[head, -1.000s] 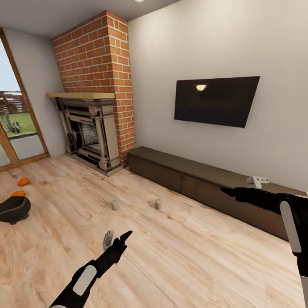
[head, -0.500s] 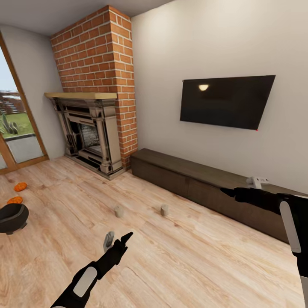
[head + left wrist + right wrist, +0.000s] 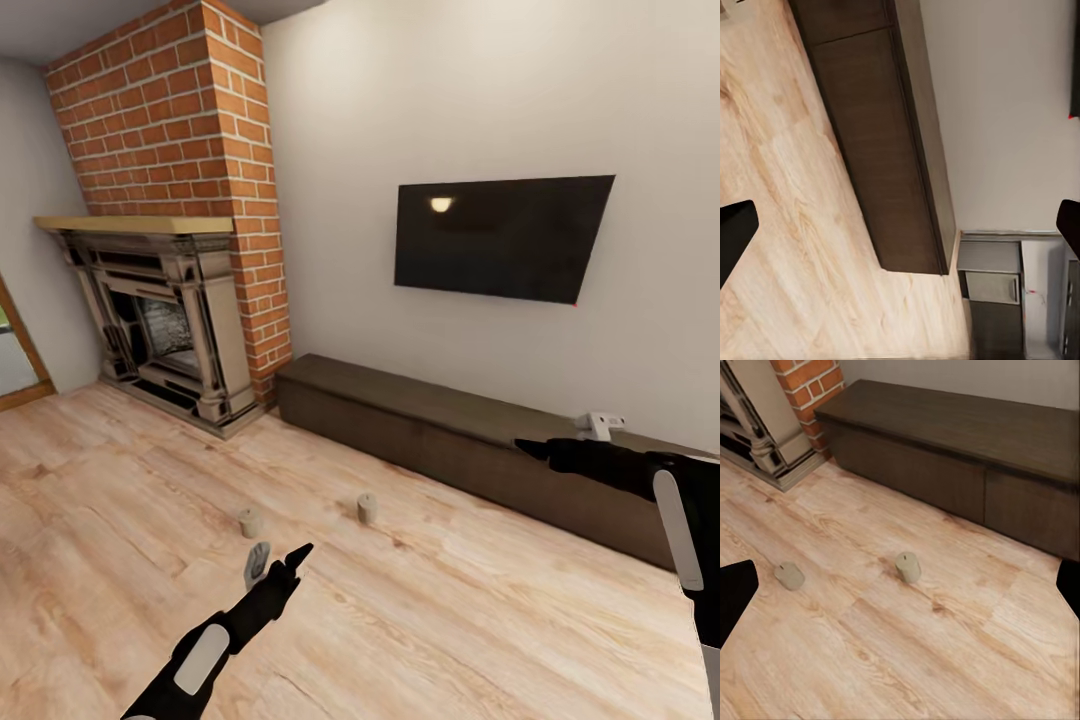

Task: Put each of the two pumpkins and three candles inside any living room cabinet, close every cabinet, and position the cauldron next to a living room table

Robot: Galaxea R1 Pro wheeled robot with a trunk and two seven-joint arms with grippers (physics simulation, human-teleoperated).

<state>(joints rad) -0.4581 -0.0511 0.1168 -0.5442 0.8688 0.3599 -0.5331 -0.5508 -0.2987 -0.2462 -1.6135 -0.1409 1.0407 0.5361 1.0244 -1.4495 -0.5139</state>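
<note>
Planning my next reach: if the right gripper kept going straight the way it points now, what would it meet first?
Probably bare wooden floor; the right gripper looks down at it, with the nearer squat beige candle ahead. Depth is unclear.

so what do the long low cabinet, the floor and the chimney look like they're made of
The cabinet looks like dark-brown wood or veneer with a matte finish: faint grain, flat handleless fronts. The floor appears to be pale wood planks or laminate, with visible grain, knots and board seams. The chimney reads as red brick with pale mortar lines. All are renders, so this is appearance only.
</note>
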